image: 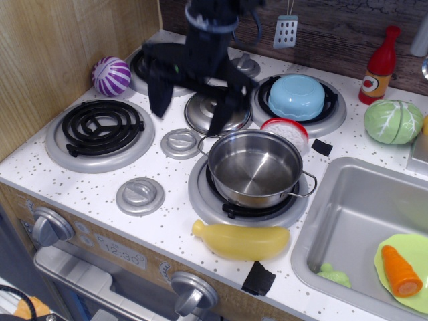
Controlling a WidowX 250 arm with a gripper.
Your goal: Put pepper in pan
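Currently: black two-finger gripper [189, 107] spread open, empty, over rear-left burner, hiding small glossy red plastic pepper. Round shiny steel pan [255, 167] empty on front burner. Probably light, stiff, slippery; grasp across widest middle.

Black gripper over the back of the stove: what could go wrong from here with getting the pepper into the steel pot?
1. The open black gripper blocks the back-left burner in this view, so the pepper is hidden; a descent could land off-centre and push it away.
2. One finger hangs just in front of the domed steel lid and could knock it towards the empty round stainless-steel pot.
3. The purple striped ball sits near the other finger and might get bumped.
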